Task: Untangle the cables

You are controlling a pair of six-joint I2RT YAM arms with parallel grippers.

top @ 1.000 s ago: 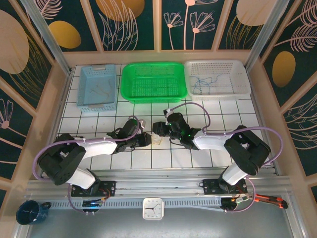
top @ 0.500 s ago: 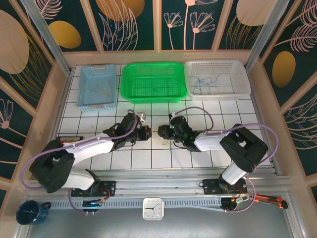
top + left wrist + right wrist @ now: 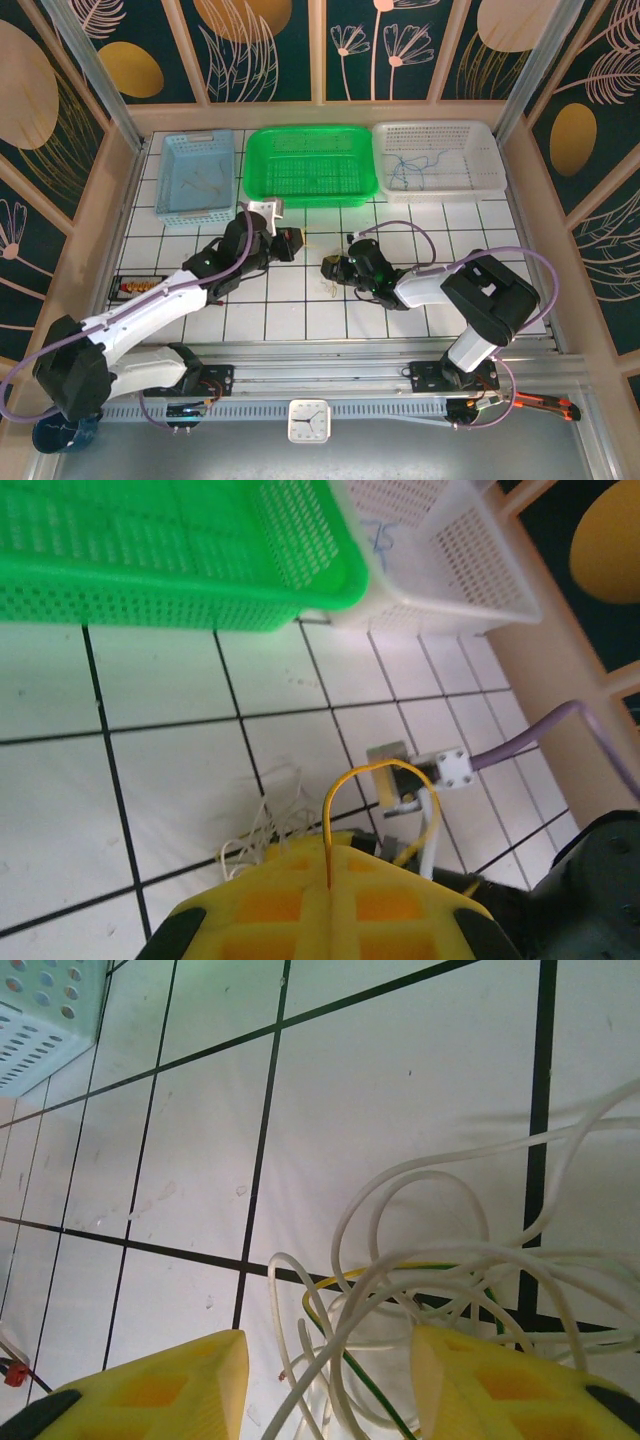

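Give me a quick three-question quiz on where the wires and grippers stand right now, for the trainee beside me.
1. True or false: the left gripper is shut on a yellow wire.
2. Which basket holds the blue wire? A blue, B green, C white.
3. Fill in: the open right gripper hangs over a tangle of mostly ___ wires.
Key: 1 true. 2 C, the white basket. 3 white.
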